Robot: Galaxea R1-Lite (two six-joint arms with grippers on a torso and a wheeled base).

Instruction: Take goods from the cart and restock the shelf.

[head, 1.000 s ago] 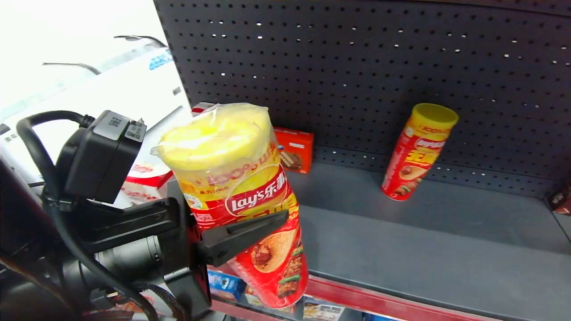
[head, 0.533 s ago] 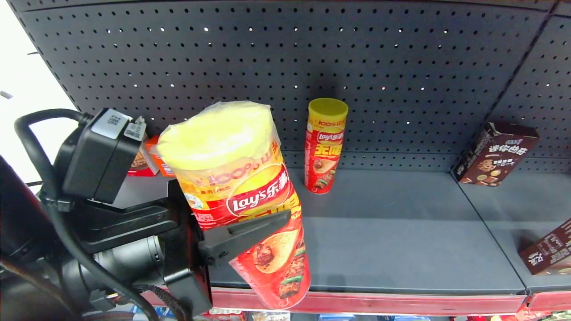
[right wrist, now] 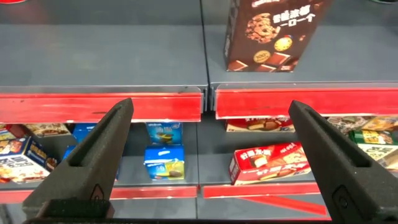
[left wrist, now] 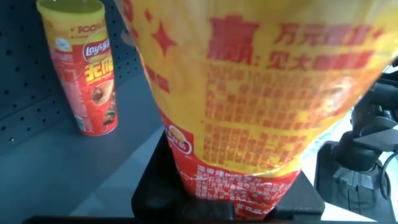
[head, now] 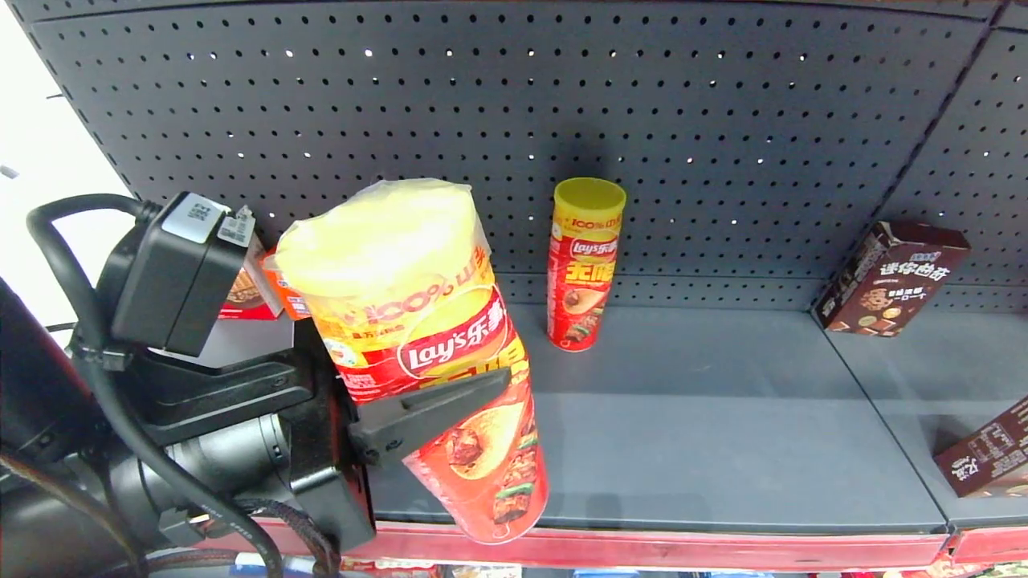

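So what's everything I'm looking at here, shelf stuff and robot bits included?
held chip can: 1, red and yellow, tilted, at the shelf's front left
standing chip can: 1, red and yellow, upright at the shelf's back
brown boxes: 2, dark brown, right part of the shelf; one at the back, one near the front
orange boxes: at least 1, orange-red, far left at the back, partly hidden
shelf: 1, grey with red front strip
pegboard: 1, dark, behind the shelf
lower-shelf boxes: several, blue and red, below the shelf
left gripper: 1, black, jaws shut on the held chip can
right gripper: 1, black, jaws open, facing the shelf's front
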